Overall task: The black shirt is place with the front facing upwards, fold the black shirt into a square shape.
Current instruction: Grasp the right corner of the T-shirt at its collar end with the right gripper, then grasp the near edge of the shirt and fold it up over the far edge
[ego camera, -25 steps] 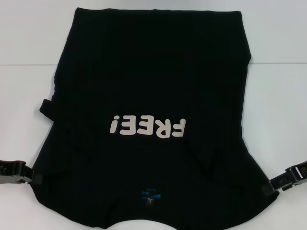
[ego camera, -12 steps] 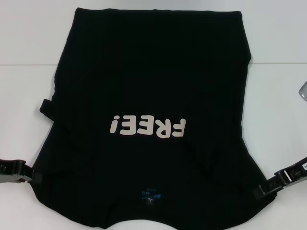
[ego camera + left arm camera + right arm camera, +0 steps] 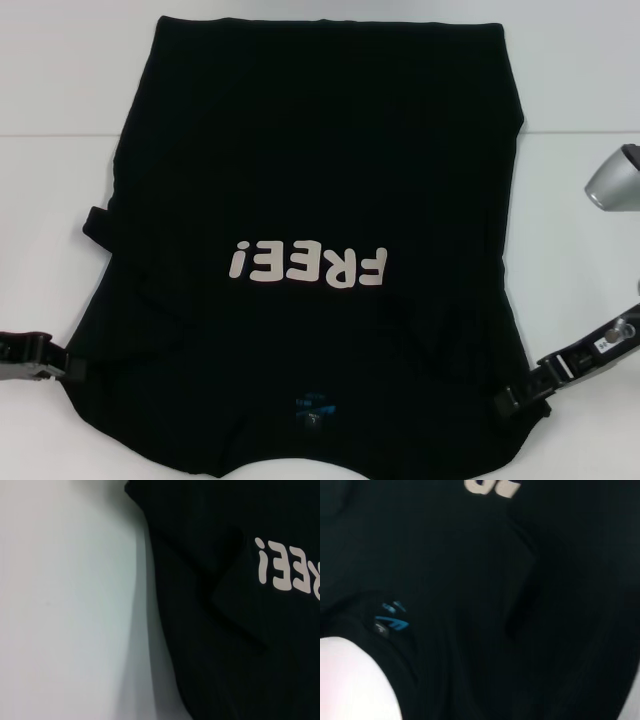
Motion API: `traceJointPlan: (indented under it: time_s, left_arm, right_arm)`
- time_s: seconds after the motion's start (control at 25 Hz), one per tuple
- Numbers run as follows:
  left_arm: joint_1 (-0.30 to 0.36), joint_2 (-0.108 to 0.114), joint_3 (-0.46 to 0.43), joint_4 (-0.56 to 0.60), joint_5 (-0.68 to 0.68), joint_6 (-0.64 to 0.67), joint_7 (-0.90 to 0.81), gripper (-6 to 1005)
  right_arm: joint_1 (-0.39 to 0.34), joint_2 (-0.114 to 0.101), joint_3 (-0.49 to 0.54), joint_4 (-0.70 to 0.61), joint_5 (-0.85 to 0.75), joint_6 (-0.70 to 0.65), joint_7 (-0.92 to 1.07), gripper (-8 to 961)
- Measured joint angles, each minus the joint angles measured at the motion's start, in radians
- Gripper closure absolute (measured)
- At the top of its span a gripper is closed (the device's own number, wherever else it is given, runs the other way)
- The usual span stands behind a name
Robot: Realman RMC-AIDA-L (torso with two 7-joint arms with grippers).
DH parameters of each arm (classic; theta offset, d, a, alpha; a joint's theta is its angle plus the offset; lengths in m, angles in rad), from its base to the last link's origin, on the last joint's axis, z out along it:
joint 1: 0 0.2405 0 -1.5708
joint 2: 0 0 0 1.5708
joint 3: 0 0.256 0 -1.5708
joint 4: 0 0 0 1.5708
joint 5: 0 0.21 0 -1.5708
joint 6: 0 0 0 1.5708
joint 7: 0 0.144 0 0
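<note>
- The black shirt [image 3: 320, 250] lies spread flat on the white table [image 3: 590, 80], front up, with the off-white "FREE!" lettering [image 3: 308, 266] across its chest and reading upside down in the head view.
- The small blue neck label [image 3: 313, 408] sits at the shirt's near edge, just above the curved collar opening.
- A short piece of sleeve [image 3: 98, 226] sticks out from the shirt's left edge, level with the lettering.
- The left gripper [image 3: 62, 372] is at the shirt's near left shoulder, its tip touching the fabric edge; whether its fingers are parted or closed I cannot tell.
- The right gripper [image 3: 512, 400] is on the shirt's near right shoulder, its tip over the black cloth, well apart from the neck label; its finger state is likewise hidden against the dark fabric.
- The left wrist view shows the shirt's edge [image 3: 150, 580] against the table and a folded ridge beside the lettering.
</note>
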Motion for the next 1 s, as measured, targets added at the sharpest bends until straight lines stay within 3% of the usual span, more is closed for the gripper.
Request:
traceJointPlan:
  time_s: [0.32,0.6,1.0]
  left_arm:
    - [-0.004,0.000,0.000,0.000,0.000,0.003,0.009,949]
    - [-0.007,0.002,0.000,-0.002,0.000,0.006,0.019,949]
    - [-0.008,0.004,0.000,-0.013,-0.009,0.010,0.027,949]
  right_arm:
    - [0.024,0.012,-0.005,0.015,0.001,0.001,-0.001,169]
    - [0.030,0.024,-0.027,0.010,-0.004,0.006,0.003,318]
    - [0.032,0.024,-0.039,0.002,-0.005,0.001,0.008,573]
